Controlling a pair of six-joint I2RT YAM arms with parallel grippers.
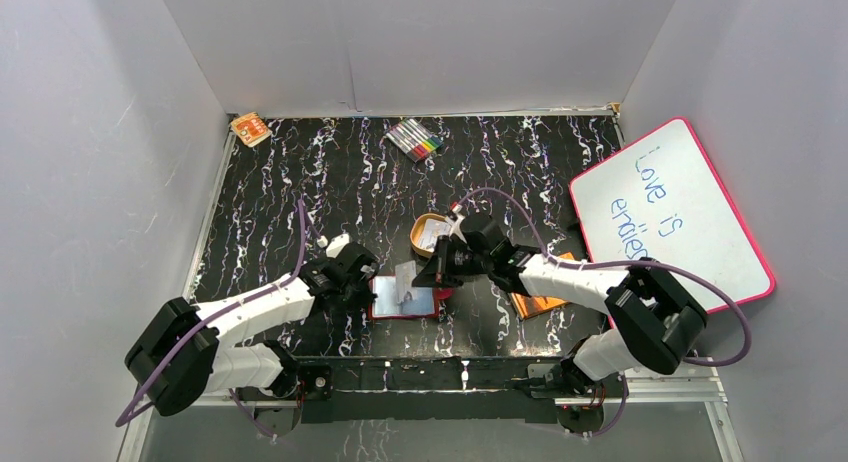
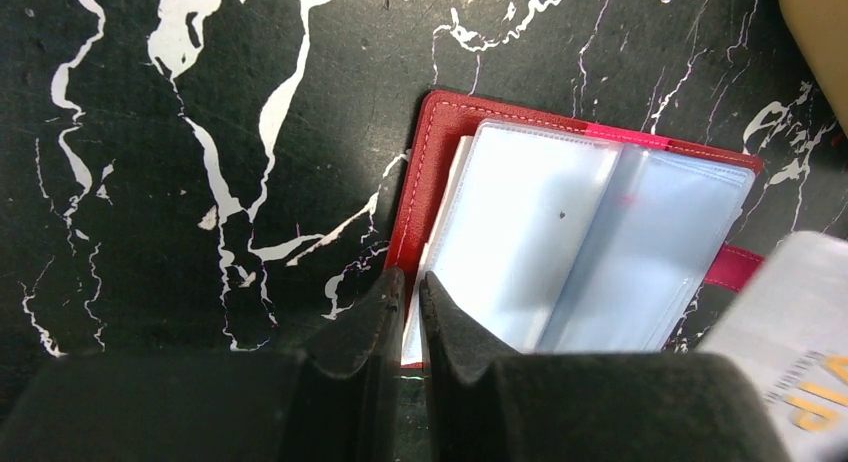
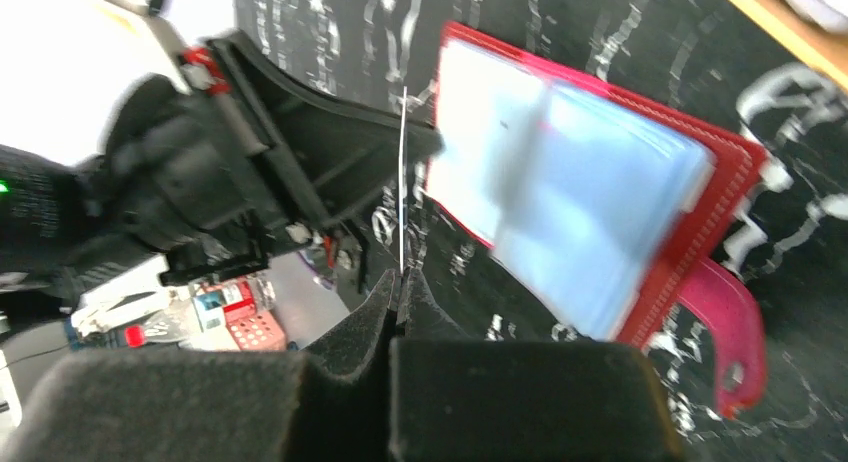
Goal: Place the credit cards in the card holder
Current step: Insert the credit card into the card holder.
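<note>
The card holder lies open on the black marbled table, red with pale-blue clear sleeves, its snap tab on the right. My left gripper is at its left edge, jaws nearly together with the red cover edge and a sleeve edge in the slim gap. My right gripper is shut on a thin pale credit card, seen edge-on and held just above the wallet's right half. The same card shows in the left wrist view's lower right corner. More pale cards lie in the orange tray.
An orange-brown book lies right of the wallet, under the right arm. A pink-framed whiteboard leans at the right wall. Markers and a small orange item sit at the back. A small white camera housing is on the left gripper.
</note>
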